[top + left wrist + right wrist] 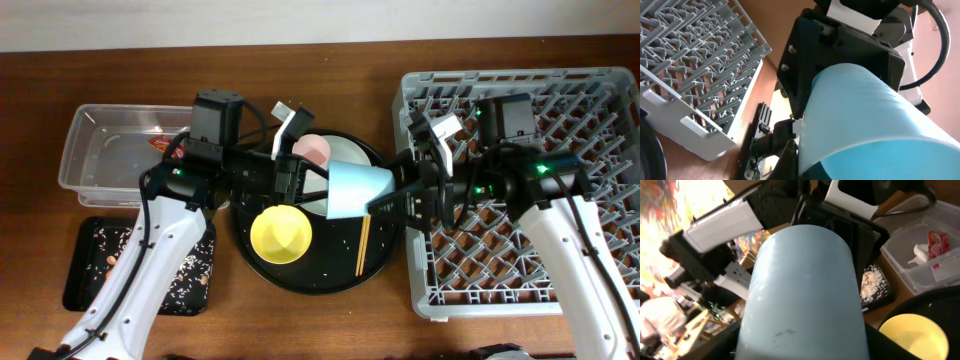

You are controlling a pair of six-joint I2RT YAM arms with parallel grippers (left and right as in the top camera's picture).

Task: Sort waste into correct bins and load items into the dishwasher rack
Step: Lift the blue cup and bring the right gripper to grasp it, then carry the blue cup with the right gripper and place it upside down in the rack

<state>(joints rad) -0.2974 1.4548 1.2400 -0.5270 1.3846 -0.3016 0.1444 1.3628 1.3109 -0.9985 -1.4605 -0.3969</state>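
Blue cup [355,190] held in the air on its side over the round tray [320,275], between the two arms, rim end toward the left arm and narrow end toward the right.

Right end effector [395,200]: on the narrow end of the blue cup. Right wrist view: blue cup [805,290] fills the centre, with dark finger edges at both lower corners either side of it. Read as closing on the blue cup.

Left end effector [312,182]: meets the rim end. Finger opening is hidden by the cup body in every view, so I cannot tell whether it grips.

Left wrist view only: blue cup [860,115] close up, the right arm's black housing right behind it, rack [690,60] beyond at upper left.

Right wrist view only: past the cup, bowl [917,335] at lower right, black tray [872,285] with pale crumbs, then tub [925,265] holding wrapper [938,242] and tissue [920,255].

Overhead only:
- Bowl [280,233] and chopsticks [362,245] lie on the round tray.
- Pink cup [312,150] sits at its far edge, beside a pale plate [350,152].
- Rack [560,290] is at the right of the table [300,60].
- Tub [100,150] is at far left, black tray [100,265] in front of it.
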